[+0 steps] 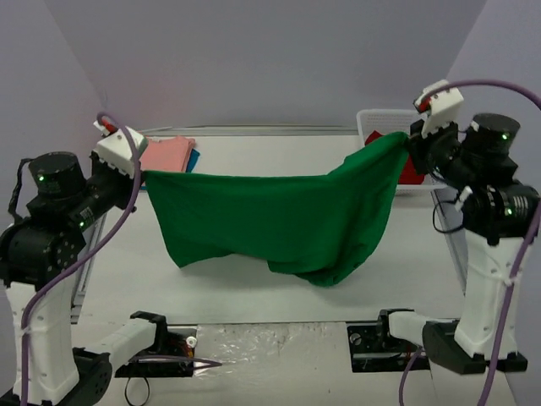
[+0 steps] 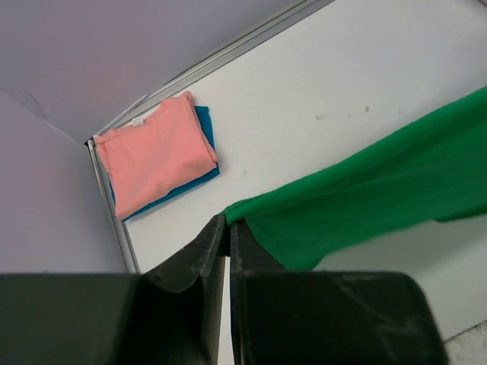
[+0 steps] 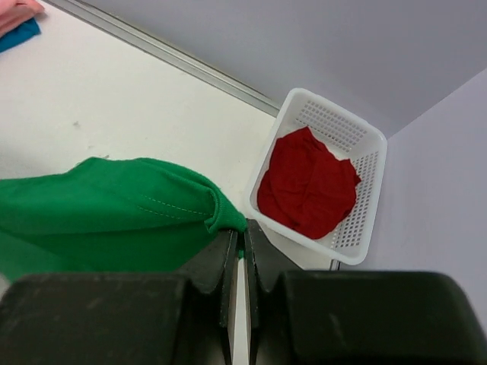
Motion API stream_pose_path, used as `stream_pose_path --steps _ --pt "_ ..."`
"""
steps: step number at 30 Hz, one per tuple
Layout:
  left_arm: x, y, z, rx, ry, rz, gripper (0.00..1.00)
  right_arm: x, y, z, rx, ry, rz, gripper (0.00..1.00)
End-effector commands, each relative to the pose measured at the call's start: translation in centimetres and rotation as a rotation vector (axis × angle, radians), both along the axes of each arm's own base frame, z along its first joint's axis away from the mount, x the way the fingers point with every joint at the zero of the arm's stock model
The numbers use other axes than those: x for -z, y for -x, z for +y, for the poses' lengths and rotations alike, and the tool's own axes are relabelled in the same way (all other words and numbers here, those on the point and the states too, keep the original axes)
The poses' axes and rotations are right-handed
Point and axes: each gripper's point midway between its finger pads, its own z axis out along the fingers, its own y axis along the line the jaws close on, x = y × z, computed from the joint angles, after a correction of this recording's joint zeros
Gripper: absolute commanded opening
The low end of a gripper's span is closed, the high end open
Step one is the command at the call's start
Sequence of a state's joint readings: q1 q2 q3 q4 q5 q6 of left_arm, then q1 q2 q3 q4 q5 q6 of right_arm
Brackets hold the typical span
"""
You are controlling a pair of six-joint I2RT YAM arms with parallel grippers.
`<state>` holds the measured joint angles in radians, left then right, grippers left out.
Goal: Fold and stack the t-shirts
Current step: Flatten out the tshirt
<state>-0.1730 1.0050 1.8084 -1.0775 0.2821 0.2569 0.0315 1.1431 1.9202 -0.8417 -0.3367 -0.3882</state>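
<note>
A bright green t-shirt hangs stretched in the air between both arms, its lower edge sagging toward the table. My left gripper is shut on its left corner, my right gripper shut on its right corner. A folded salmon-pink t-shirt lies on a folded teal-blue t-shirt at the table's far left corner. A crumpled red t-shirt lies inside the white basket.
The white mesh basket stands at the far right by the back wall. A metal rail edges the table at the left and back. The arm bases sit at the near edge.
</note>
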Motion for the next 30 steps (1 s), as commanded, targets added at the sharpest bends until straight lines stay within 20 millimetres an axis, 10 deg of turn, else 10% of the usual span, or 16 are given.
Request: stream_pose_path --steps 1,7,13,22,27,30 --pt "2.2 -6.3 0.3 -0.068 -0.040 0.081 0.02 3.5 -8.4 -1.4 0.087 0.016 0.105 0.00" --pt "8.4 -18.3 0.3 -0.160 -0.075 0.219 0.02 10.7 -21.5 -1.4 0.110 0.019 0.270 0.00" --pt "7.8 -24.0 0.3 -0.204 -0.057 0.193 0.02 7.6 -25.9 -0.5 0.114 0.029 0.143 0.00" --pt "-2.1 -19.5 1.0 -0.216 0.018 -0.051 0.03 -2.2 -19.4 1.3 0.095 -0.001 -0.068 0.00" --pt "-0.9 -14.7 1.8 -0.219 -0.004 -0.046 0.02 -3.2 -14.3 1.3 0.060 -0.008 -0.085 0.00" --pt "4.3 -12.5 2.6 -0.235 -0.051 0.044 0.02 -2.2 -9.9 1.2 0.040 -0.009 -0.072 0.00"
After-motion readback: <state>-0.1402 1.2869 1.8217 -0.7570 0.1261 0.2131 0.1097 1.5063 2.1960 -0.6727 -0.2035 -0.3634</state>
